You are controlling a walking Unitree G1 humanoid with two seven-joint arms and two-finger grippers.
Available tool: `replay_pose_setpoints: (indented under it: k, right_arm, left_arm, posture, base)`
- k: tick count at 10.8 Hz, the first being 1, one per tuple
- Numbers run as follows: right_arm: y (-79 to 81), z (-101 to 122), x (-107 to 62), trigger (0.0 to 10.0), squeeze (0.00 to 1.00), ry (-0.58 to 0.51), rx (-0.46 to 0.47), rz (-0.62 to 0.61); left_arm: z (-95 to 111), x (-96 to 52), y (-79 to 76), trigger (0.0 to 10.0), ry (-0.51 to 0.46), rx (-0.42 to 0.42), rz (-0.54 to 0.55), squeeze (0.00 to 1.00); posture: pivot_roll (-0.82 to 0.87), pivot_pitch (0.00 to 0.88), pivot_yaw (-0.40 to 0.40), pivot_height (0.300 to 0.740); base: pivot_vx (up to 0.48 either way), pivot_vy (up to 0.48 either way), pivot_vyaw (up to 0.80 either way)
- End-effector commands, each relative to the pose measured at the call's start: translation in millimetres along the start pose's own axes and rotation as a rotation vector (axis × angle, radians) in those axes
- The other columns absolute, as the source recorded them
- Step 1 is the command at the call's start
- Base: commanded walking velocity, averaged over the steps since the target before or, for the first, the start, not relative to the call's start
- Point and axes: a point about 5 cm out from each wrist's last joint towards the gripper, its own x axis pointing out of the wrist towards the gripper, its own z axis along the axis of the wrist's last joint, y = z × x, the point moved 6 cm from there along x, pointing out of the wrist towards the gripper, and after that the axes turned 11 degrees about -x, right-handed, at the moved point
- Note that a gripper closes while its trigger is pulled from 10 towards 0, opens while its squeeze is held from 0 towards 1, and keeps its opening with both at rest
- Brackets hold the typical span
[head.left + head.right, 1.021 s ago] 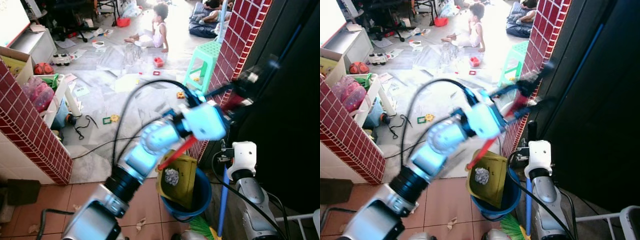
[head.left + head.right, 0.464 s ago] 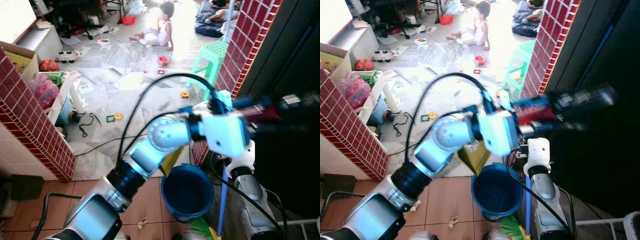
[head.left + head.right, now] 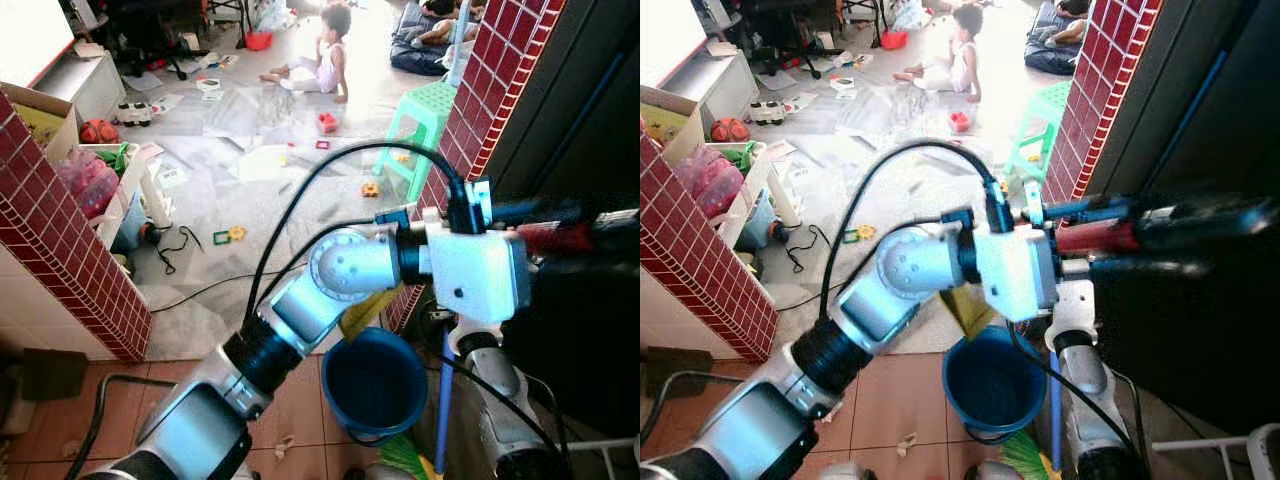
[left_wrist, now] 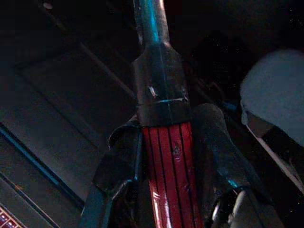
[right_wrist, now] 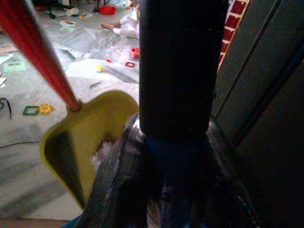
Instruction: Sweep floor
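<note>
Since a moment ago I've swung my left arm further right, tipping the dustpan (image 3: 366,312) up so it stands just above the bucket (image 3: 374,387). From my head, my left gripper (image 3: 1160,232) is out past the brick pillar (image 3: 490,110), clamped on the pan's red handle (image 3: 1095,237). My left wrist shows both fingers (image 4: 211,142) squeezing that handle. My right wrist shows my right gripper (image 5: 175,156) closed round the broom pole (image 5: 179,66), beside the yellow pan.
</note>
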Motion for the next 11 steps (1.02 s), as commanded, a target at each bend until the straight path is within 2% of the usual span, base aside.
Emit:
replay_pose_setpoints:
  k: [1,2,3,4,5,6,7,8,9,10,11]
  right_arm:
    - [-2.5,-8,2.1,10.0,0.00,0.025,0.022,-0.005]
    - [-4.3,-21,4.6,10.0,0.00,0.057,0.025,-0.001]
    - [-4.3,-24,4.8,10.0,0.00,0.066,0.026,0.001]
    - [-4.0,-32,4.4,10.0,0.00,0.088,0.028,0.005]
    - [-2.8,-41,3.3,10.0,0.00,0.112,0.029,0.011]
    - [-1.8,-45,2.9,10.0,0.00,0.121,0.030,0.015]
    - [-3.5,-36,3.8,10.0,0.00,0.079,0.028,0.011]
    - [-4.6,-21,4.9,10.0,0.00,0.025,0.025,0.005]
    - [-1.4,-3,5.7,10.0,0.00,-0.040,0.025,0.005]
    - [2.0,6,7.0,10.0,0.00,-0.064,0.021,0.013]
    - [4.3,14,7.4,10.0,0.00,-0.081,0.020,0.017]
  left_arm:
    - [21,6.3,10.1,0.0,-0.061,0.082,-0.003,0.00]
    - [22,5.5,18.4,0.0,-0.065,0.083,0.041,0.00]
    - [19,5.9,25.2,0.0,-0.066,-0.040,0.096,0.00]
    - [18,6.8,32.2,0.0,-0.073,-0.116,0.143,0.00]
    - [17,6.6,32.0,0.0,-0.060,-0.076,0.132,0.00]
    - [14,0.7,46.5,0.0,-0.024,0.013,0.168,0.00]
    - [12,-9.4,58.9,0.0,0.009,0.089,0.188,0.00]
    - [14,-29.1,89.8,0.0,0.030,0.118,0.315,0.00]
    - [34,-75.3,144.3,0.0,0.065,0.256,0.536,0.00]
    - [43,-100.0,166.0,0.0,0.111,0.351,0.627,0.00]
    - [24,-134.3,177.0,0.0,0.246,0.349,0.725,0.00]
  posture:
    - [-0.03,0.000,-0.022,0.740]
    - [-0.03,0.000,-0.022,0.740]
    - [-0.03,0.000,-0.022,0.740]
    - [-0.03,0.000,-0.022,0.740]
    - [-0.03,0.000,-0.023,0.740]
    - [-0.03,0.000,-0.023,0.740]
    - [-0.03,0.000,-0.024,0.740]
    - [-0.03,0.000,-0.025,0.740]
    - [-0.02,0.000,-0.034,0.740]
    - [-0.01,0.000,-0.039,0.740]
    - [0.01,0.000,-0.044,0.740]
  base:
    - [0.000,0.000,0.00]
    - [0.000,0.000,0.00]
    - [0.000,0.000,0.00]
    - [0.000,0.000,0.00]
    - [0.000,0.000,0.00]
    - [0.000,0.000,0.00]
    - [0.000,0.000,0.00]
    - [0.000,0.000,0.00]
    - [0.000,0.000,0.00]
    - [0.000,0.000,0.00]
    - [0.000,0.000,0.00]
